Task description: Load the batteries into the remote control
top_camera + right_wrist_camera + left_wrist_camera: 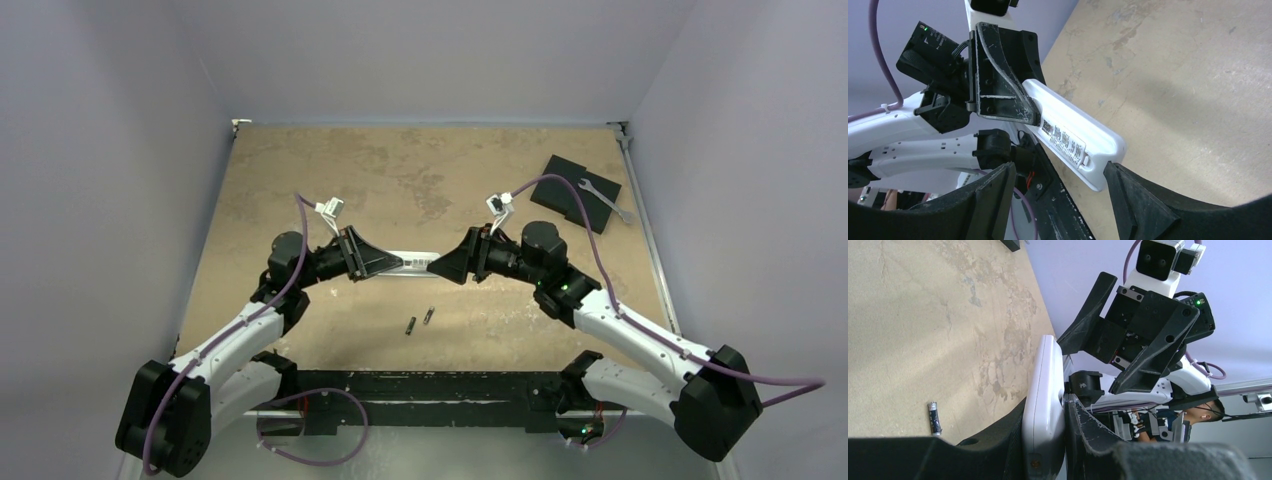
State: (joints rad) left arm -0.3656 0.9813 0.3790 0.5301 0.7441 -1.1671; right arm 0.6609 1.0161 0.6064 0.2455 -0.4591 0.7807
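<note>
Nearest the arm bases, on the tan table [300, 180], one battery [410, 326] and the other battery [429, 315] lie just beside each other without touching. They are on the near side of both grippers, under the gap where the fingers meet. Each is a slim dark cylinder with a pale end, its long axis pointing roughly away from the bases.

The left gripper [393, 263] is clamped on one end of the remote control [412, 262]. The white oblong sticks straight out from its fingers toward the right gripper [437, 266], with its long axis running left to right.

From the right wrist, the remote control [1073, 140] shows a face with a printed label. The right gripper [1058, 172] has its fingers [1138, 200] spread apart, with the free end by the tip of one of them; I cannot tell whether they touch it.

Beyond the right gripper lie a black pad [570, 185] and a wrench [605, 200].
</note>
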